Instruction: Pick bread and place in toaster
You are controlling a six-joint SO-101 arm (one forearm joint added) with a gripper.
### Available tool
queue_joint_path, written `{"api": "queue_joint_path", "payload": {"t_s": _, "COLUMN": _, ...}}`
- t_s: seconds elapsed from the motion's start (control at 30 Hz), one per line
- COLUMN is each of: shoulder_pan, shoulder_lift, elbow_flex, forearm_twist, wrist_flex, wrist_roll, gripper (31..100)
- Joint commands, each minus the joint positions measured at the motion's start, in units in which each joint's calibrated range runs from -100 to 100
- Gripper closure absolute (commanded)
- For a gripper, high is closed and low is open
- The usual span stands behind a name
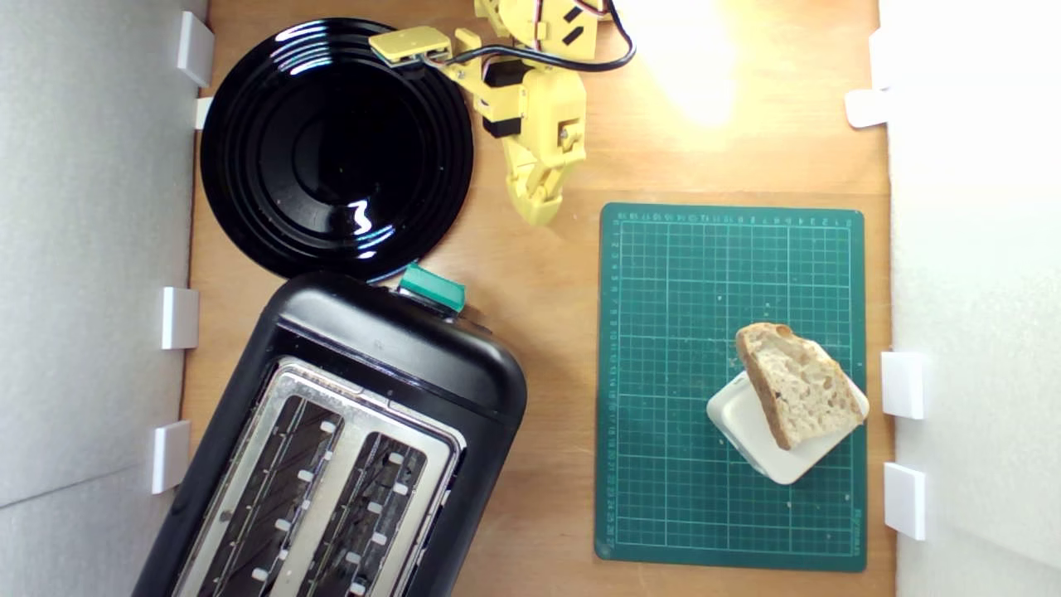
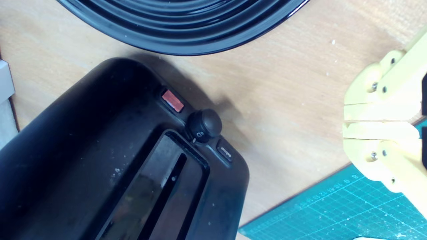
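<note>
The yellow gripper [image 1: 539, 211] is hovering over bare wood with its jaws pressed together, holding nothing, beside the black plate [image 1: 249, 207]. The bread [image 1: 797, 393] is lying on a white block [image 1: 750, 431] on the green mat [image 1: 663, 332], toward four o'clock from the gripper. The toaster [image 1: 390, 348] is sitting toward seven o'clock, both slots empty.

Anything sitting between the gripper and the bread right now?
No: in the exterior view, only bare wood and green mat separate the gripper from the bread.

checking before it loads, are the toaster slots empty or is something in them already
Empty. In the exterior view both slots of the toaster show only wire guides, and the bread lies on the white block on the green mat.
</note>
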Motion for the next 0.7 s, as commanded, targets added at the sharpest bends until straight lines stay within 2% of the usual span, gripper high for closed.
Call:
{"api": "queue_joint_path", "payload": {"t_s": 0.0, "shoulder_pan": -0.38, "shoulder_lift": 5.70, "elbow_flex": -1.51, "forearm_twist": -0.55, "wrist_flex": -10.15, "wrist_roll": -0.24, "gripper": 95.4}}
{"api": "queue_joint_path", "payload": {"t_s": 0.17, "shoulder_pan": -2.71, "shoulder_lift": 16.18, "elbow_flex": -2.69, "forearm_twist": -2.46, "wrist_flex": -21.92, "wrist_roll": -0.30, "gripper": 95.3}}
{"api": "queue_joint_path", "payload": {"t_s": 0.33, "shoulder_pan": -4.49, "shoulder_lift": 28.24, "elbow_flex": -8.41, "forearm_twist": -8.17, "wrist_flex": -31.99, "wrist_roll": -0.30, "gripper": 95.3}}
{"api": "queue_joint_path", "payload": {"t_s": 0.47, "shoulder_pan": -8.68, "shoulder_lift": 37.23, "elbow_flex": -13.40, "forearm_twist": -9.35, "wrist_flex": -35.91, "wrist_roll": -0.30, "gripper": 95.3}}
{"api": "queue_joint_path", "payload": {"t_s": 0.67, "shoulder_pan": -17.78, "shoulder_lift": 47.88, "elbow_flex": -13.77, "forearm_twist": -9.35, "wrist_flex": -46.84, "wrist_roll": -0.35, "gripper": 95.2}}
